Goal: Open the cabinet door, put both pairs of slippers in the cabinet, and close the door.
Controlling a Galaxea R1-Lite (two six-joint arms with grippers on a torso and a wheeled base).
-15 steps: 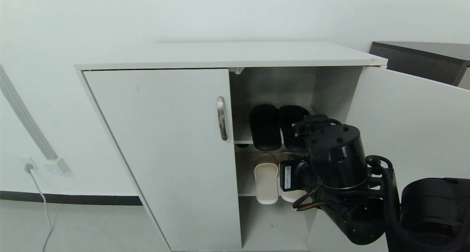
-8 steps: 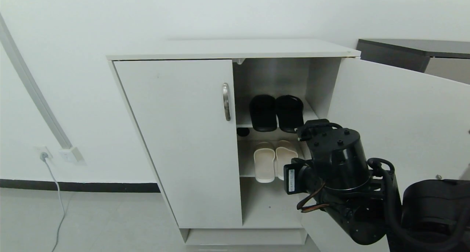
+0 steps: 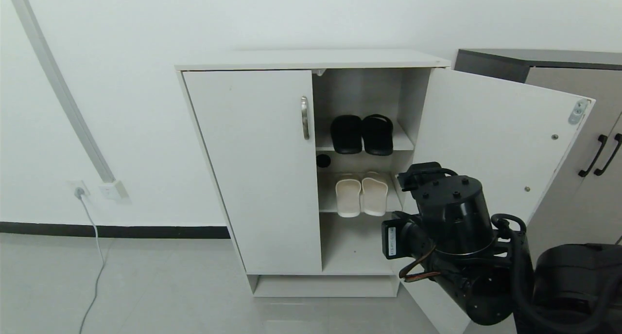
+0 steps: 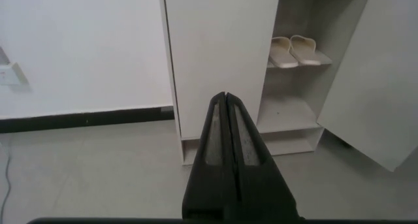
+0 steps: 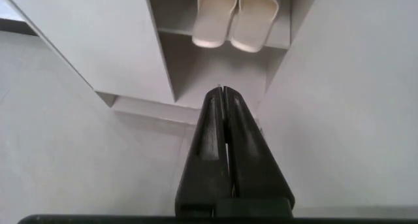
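Two pairs of slippers lie inside the white cabinet [image 3: 311, 59], which stands on the floor [image 3: 146, 295] against a white wall [image 3: 121, 81]. Its left-hand door [image 3: 252, 168] is closed and carries a vertical metal handle [image 3: 304, 118] on its inner edge; its right-hand door [image 3: 486, 144] is swung wide open, inner face towards the head view. The black slippers [image 3: 362, 134] rest side by side on the upper shelf [image 3: 403, 142]. The white slippers [image 3: 362, 194] rest side by side, touching, on the middle shelf [image 3: 394, 205] directly below. The right arm [image 3: 452, 222] hangs in front of the lower part of the open door, below and to the right of the white pair, touching neither pair. In the right wrist view, the right claw [image 5: 223, 89] is clenched with nothing between its fingers and points at the cabinet base, the white pair lying beyond its tip. In the left wrist view, the left claw [image 4: 225, 95] is likewise clenched and empty; it is held over the floor well apart from the cabinet, aimed at the foot of the closed door. Beside the open door stands a grey cabinet [image 3: 559, 61]; a wall socket [image 3: 77, 190] with a cable sits low on the wall, well to the left.
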